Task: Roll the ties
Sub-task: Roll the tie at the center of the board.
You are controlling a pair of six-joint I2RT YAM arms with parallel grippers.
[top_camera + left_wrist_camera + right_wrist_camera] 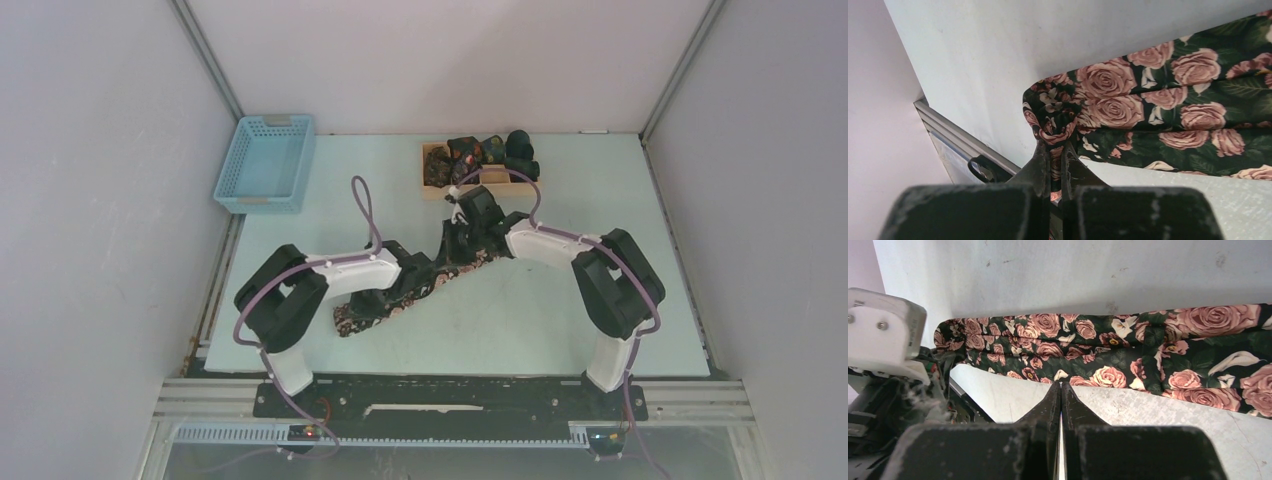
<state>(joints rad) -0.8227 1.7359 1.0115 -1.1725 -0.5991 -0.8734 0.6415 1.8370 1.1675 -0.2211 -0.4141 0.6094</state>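
Observation:
A long dark tie (372, 311) printed with pink roses lies slantwise across the middle of the table. In the left wrist view a bunched end of this tie (1158, 105) is pinched between the jaws of my left gripper (1058, 150), which is shut on it. Seen from above, the left gripper (425, 283) sits over the tie's left end. My right gripper (1061, 386) is shut, its tips resting at the near edge of the tie (1098, 345), with no cloth visible between the jaws. From the top camera the right gripper (458, 240) is at the tie's middle part.
A wooden tray (497, 177) at the back holds small dark rolled ties (470, 150). A blue basket (265, 162) stands at the back left. The left arm's white housing (883, 330) is close on the right gripper's left.

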